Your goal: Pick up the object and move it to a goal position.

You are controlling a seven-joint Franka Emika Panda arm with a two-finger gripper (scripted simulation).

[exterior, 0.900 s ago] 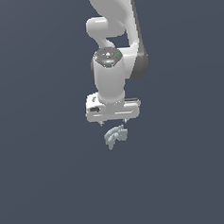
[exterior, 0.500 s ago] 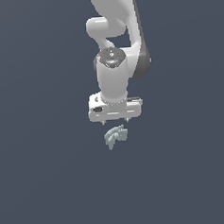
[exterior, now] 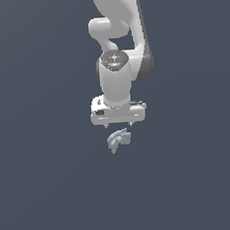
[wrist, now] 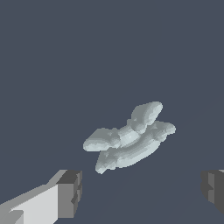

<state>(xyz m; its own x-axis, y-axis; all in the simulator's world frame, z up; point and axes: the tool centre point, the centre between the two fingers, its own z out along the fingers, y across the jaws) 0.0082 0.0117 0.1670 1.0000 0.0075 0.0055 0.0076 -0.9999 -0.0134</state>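
The gripper [exterior: 118, 124] hangs above the dark floor with its fingers spread wide apart, holding nothing. The object [exterior: 118, 138] lies on the floor directly under it, at 6 o'clock from the fingertips in the exterior view, near but not touching. In the wrist view the object [wrist: 129, 136] sits ahead of the gap between the two finger pads [wrist: 70, 192], not yet between them. Its long axis runs roughly from 8 o'clock to 2 o'clock there, tilted against the line joining the pads. Judged requirement: advance slightly over the object, then descend.
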